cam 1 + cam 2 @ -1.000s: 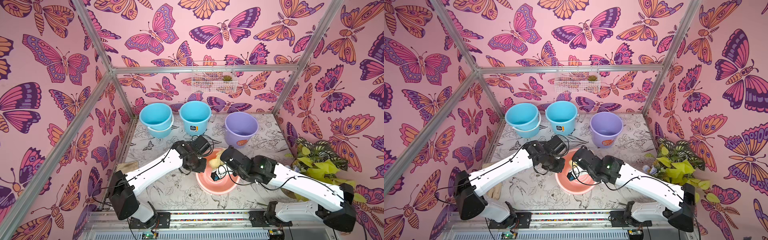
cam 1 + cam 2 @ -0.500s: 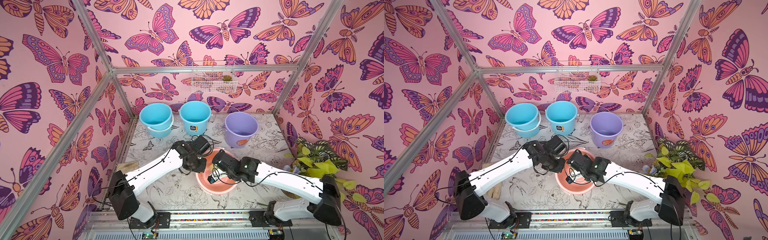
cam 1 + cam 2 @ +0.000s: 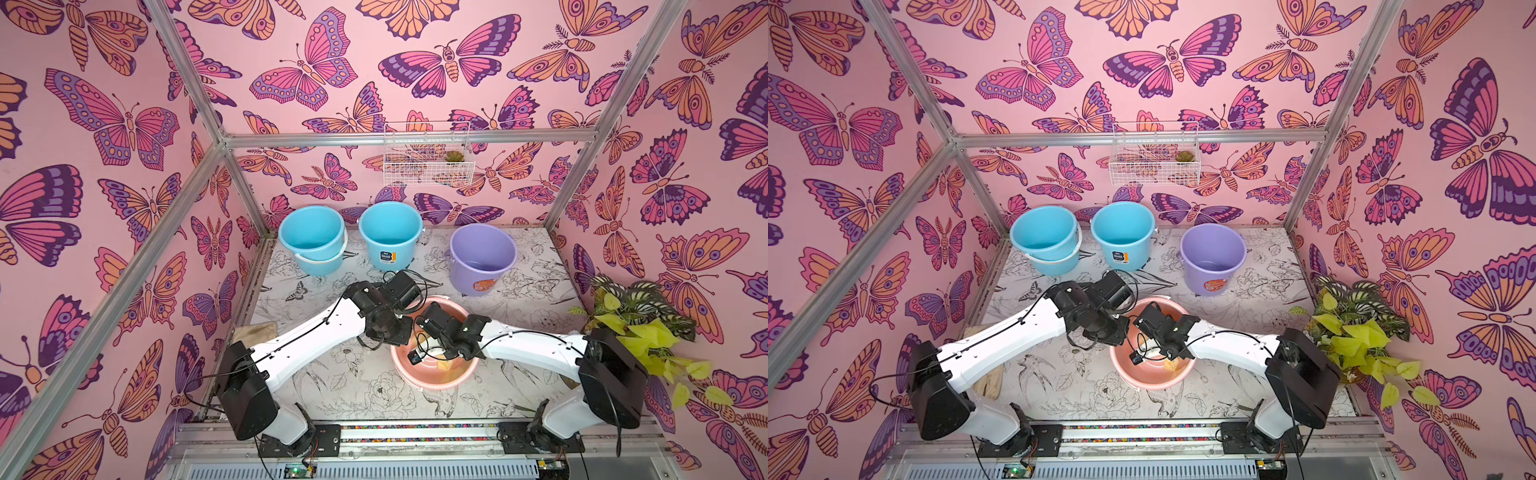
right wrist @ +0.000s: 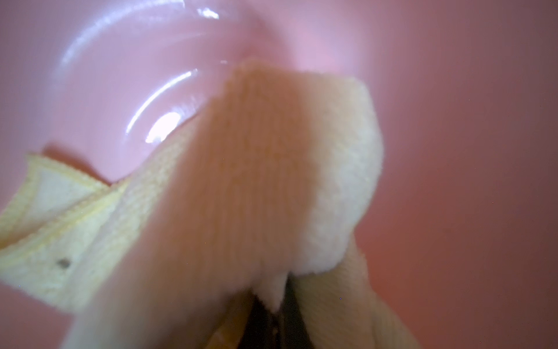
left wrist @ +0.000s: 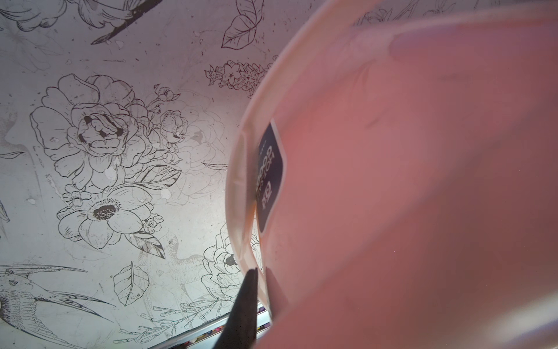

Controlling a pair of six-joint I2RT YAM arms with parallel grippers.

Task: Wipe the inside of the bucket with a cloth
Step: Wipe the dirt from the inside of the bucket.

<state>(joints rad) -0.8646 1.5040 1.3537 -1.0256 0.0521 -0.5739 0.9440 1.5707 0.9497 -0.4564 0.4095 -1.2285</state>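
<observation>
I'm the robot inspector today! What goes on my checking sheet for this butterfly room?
Surface: table printed with flower drawings, a few small marks.
Job's things: pink bucket upright near the front; pale yellow cloth inside it.
Clutter: nested blue buckets, blue bucket and purple bucket at the back; tan rag by the left arm; plant by the right arm.
Grippers: left gripper shut on the pink bucket's rim; right gripper shut on the cloth, down inside the bucket.
Cables: black cables loop at both wrists.
Surroundings: butterfly walls, metal frame, wire basket on the back wall.
</observation>
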